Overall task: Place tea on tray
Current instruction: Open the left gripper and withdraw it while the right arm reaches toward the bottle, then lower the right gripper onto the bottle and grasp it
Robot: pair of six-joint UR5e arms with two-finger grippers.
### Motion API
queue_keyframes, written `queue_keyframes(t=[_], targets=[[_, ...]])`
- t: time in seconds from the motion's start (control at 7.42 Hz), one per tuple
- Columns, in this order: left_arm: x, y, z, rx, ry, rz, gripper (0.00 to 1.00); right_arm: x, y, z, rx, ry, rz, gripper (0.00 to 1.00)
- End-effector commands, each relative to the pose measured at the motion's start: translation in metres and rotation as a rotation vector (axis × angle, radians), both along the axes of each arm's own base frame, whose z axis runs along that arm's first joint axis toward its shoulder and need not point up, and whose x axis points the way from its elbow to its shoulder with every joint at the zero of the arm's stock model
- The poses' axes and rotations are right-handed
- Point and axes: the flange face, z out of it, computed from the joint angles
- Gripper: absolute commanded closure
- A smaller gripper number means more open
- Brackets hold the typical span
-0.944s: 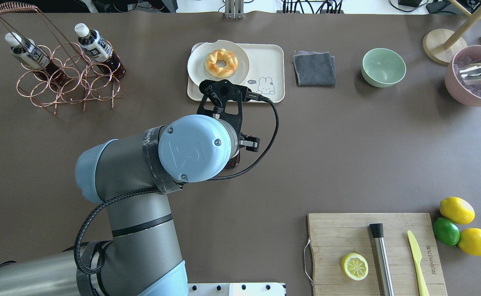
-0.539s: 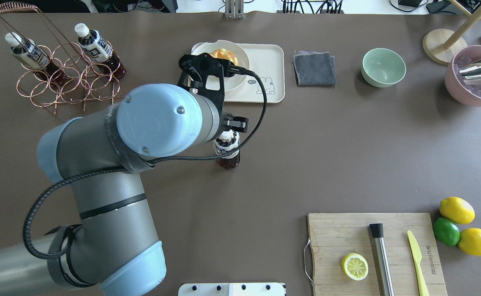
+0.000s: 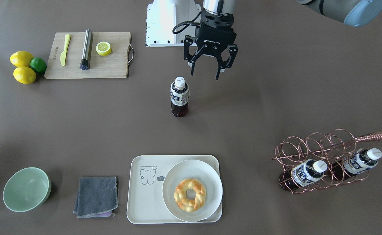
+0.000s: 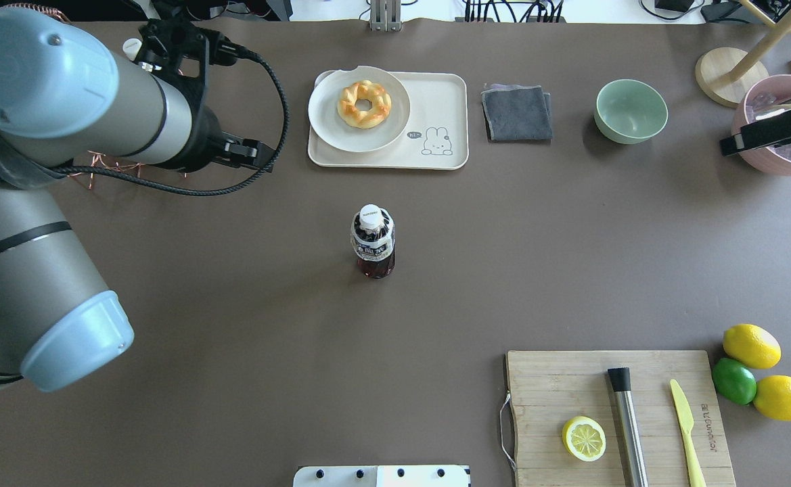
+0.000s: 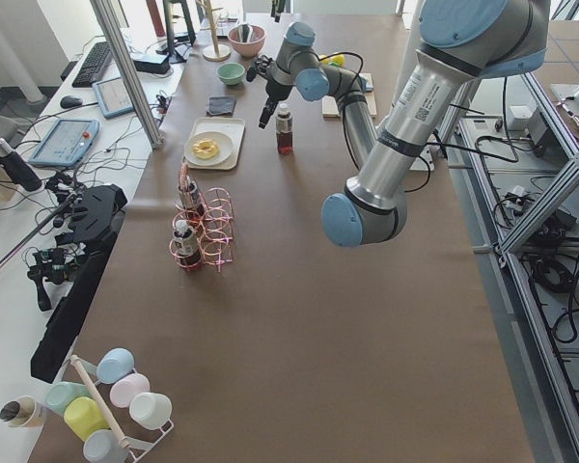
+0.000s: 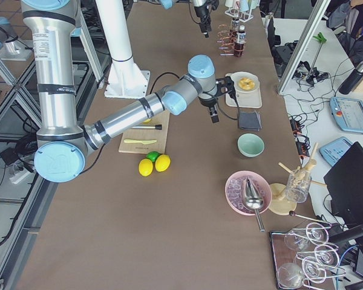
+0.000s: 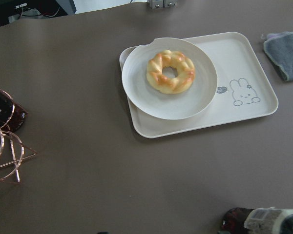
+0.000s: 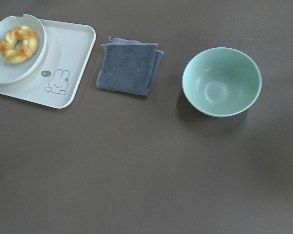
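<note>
The tea (image 3: pixel 179 98) stands upright on the bare brown table (image 3: pixel 275 98), white cap up. It is off to the right of my left pincer (image 3: pixel 206 71) and lower than it, and nothing of mine touches it. That pincer hangs above the table with its two fingers spread wide and nothing between them. My left wrist camera catches only a piece of the bottle at its lower right corner.

The tray (image 3: pixel 145 202) lies ahead of the left pincer, beyond the tea and well apart from it. A round white plate (image 3: pixel 207 169) covers the half of the tray toward the pincer's left, and a glazed ring pastry (image 3: pixel 190 195) sits on it. The tray's other half, with the small drawn animal, is bare.

Farther to the left pincer's left and ahead of it, a copper wire rack (image 3: pixel 323 155) holds two more bottles (image 3: pixel 308 171) of the same kind, both leaning. To the right of the tray lie a folded grey cloth (image 3: pixel 96 195) and then a pale green bowl (image 3: pixel 26 189).

My right pincer (image 6: pixel 213 116) hangs above the table between the wooden cutting board (image 3: pixel 112 65) and the cloth. I cannot tell whether its fingers are spread or pressed together.
</note>
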Motion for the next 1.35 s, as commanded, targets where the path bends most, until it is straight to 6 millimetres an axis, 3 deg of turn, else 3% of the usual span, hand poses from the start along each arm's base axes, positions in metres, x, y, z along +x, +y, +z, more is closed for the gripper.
queue_keyframes(t=[0.0, 0.13, 0.4, 0.54, 0.67, 0.81, 1.08, 1.21], targets=[[-0.062, -0.026, 0.059, -0.014, -0.024, 0.067, 0.16, -0.114, 0.027, -0.081, -0.085, -0.069, 0.055, 0.01], [-0.068, -0.028, 0.080, -0.008, -0.015, 0.074, 0.16, -0.137, 0.031, -0.106, -0.103, -0.078, 0.069, 0.01], [-0.078, -0.033, 0.091, -0.009, -0.019, 0.056, 0.16, -0.202, 0.046, -0.190, -0.177, -0.028, 0.081, 0.01], [-0.097, -0.041, 0.097, 0.017, -0.043, 0.049, 0.16, -0.234, 0.060, -0.230, -0.166, 0.028, 0.085, 0.01], [-0.112, -0.039, 0.114, 0.007, -0.050, 0.086, 0.13, -0.261, 0.079, -0.257, -0.161, 0.044, 0.106, 0.01], [-0.135, -0.043, 0.129, 0.008, -0.058, 0.111, 0.13, -0.279, 0.090, -0.269, -0.171, 0.032, 0.120, 0.01], [-0.196, -0.046, 0.178, 0.031, -0.122, 0.141, 0.11, -0.325, 0.087, -0.290, -0.172, 0.056, 0.146, 0.02], [-0.207, -0.046, 0.187, 0.043, -0.142, 0.151, 0.10, -0.352, 0.089, -0.307, -0.159, 0.104, 0.159, 0.04]])
